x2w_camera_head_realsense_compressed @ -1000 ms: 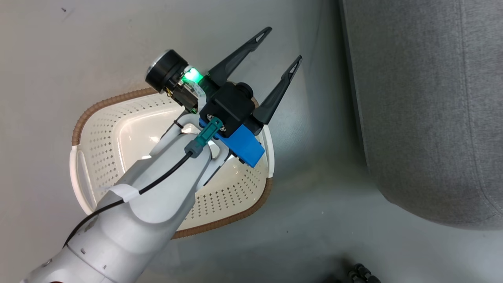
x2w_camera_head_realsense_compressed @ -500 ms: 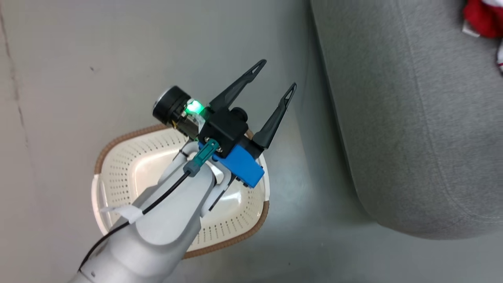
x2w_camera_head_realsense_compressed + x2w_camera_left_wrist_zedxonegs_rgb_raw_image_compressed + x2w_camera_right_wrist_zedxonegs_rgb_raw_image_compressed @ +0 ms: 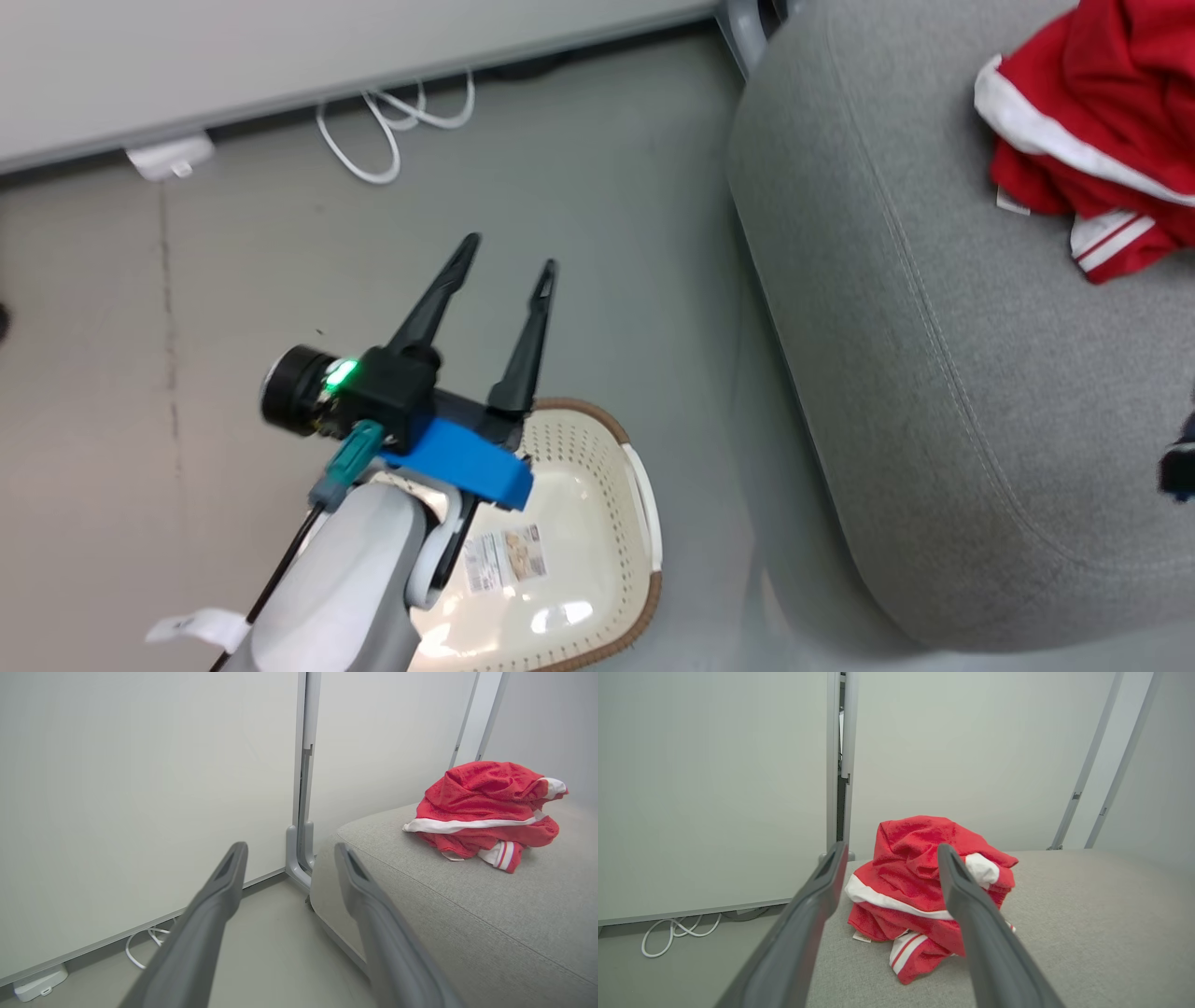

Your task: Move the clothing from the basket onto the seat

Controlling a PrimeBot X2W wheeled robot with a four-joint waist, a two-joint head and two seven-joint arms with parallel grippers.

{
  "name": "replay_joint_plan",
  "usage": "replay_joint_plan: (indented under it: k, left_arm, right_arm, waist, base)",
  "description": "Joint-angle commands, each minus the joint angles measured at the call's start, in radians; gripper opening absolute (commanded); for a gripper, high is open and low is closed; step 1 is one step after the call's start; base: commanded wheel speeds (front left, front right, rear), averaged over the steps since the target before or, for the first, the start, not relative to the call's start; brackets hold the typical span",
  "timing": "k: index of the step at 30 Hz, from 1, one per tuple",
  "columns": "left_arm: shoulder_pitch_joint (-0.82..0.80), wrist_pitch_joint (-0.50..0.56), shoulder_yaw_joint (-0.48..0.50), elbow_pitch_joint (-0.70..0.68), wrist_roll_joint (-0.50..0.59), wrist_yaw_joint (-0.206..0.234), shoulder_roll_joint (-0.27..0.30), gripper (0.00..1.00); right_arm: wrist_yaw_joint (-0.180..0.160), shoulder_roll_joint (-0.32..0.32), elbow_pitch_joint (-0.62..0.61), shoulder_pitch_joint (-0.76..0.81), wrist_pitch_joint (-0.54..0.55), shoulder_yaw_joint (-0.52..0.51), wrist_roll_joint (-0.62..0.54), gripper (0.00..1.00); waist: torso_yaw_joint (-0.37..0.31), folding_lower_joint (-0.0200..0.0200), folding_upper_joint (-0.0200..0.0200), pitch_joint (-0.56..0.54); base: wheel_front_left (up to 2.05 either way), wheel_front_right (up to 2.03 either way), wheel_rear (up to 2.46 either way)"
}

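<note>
Grey floor [image 3: 607,187]: basket [image 3: 644,485] empty, label [image 3: 504,555] showing. Seat [image 3: 896,373], right: red clothing [image 3: 1092,121] heaped. Left hand [image 3: 510,252], right hand [image 3: 887,851]: both released, empty. Transfer judged complete; retreat next.

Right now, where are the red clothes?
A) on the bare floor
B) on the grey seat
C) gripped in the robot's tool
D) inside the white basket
B: the red clothes lie in a bunched heap on top of the grey seat, well apart from the basket, which stands on the floor beside the seat with no red showing inside it.
</note>
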Motion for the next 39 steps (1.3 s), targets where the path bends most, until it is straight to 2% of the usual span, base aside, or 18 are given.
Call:
replay_joint_plan:
  k: [1,12,24,39]
  left_arm:
    - [0.035,-0.002,0.036,-0.014,0.014,0.004,0.001,1.0]
    - [0.155,-0.002,0.202,-0.043,0.073,-0.007,-0.024,1.0]
    - [0.25,-0.002,0.35,-0.054,0.121,-0.025,-0.07,1.0]
    - [0.331,-0.002,0.416,-0.072,0.164,-0.059,-0.096,1.0]
  right_arm:
    - [0.0,0.015,-0.025,0.039,0.0,0.027,0.001,1.0]
    - [0.001,0.083,-0.11,0.141,0.0,0.166,-0.009,1.0]
    - [0.001,0.134,-0.074,0.184,0.0,0.236,-0.02,1.0]
    - [0.001,0.179,-0.011,0.212,0.0,0.279,-0.026,1.0]
  waist:
    - [0.044,0.0002,-0.0001,-0.073]
    - [0.13,0.0002,-0.0001,-0.166]
    - [0.197,0.0002,-0.0001,-0.235]
    - [0.212,0.0002,-0.0001,-0.276]
  base:
    - [0.0,0.0,0.0]
    - [0.0,0.0,0.0]
    - [0.0,0.0,0.0]
    - [0.0,0.0,0.0]
